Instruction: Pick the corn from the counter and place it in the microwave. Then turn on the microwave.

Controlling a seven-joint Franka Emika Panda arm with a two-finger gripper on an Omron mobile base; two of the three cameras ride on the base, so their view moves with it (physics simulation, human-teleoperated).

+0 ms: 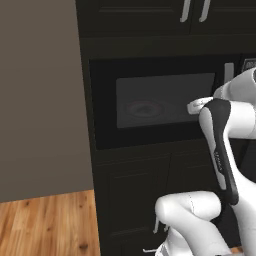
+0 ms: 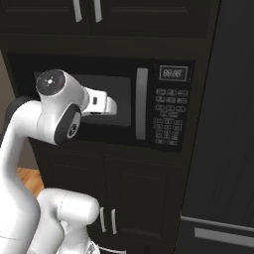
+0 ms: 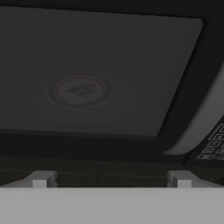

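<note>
Hand view: the microwave (image 3: 105, 70) sits close ahead with its door closed; through the grey window the red-ringed turntable plate (image 3: 78, 90) shows dimly, with a faint small shape on it that is too blurred to name.
Microwave: black, built into the dark cabinetry, in the left base view (image 1: 155, 102) and the right base view (image 2: 114, 99).
Door handle: a curved silver vertical bar (image 2: 142, 103) just right of the window, seen at the right edge of the hand view (image 3: 203, 118).
Keypad: on the microwave's right side (image 2: 170, 116), below a small display (image 2: 173, 73) with pale digits.
Gripper: its jaws are spread wide with nothing between them (image 3: 111, 179); it is level with the lower part of the window and close to the door glass (image 2: 111, 105).
Arm: white, reaching across the front of the microwave from the base.
Surroundings: dark cabinet doors (image 2: 134, 198) with silver pulls below the microwave; wooden floor (image 1: 47, 225) and a plain grey-brown wall (image 1: 40, 95) to the left.
</note>
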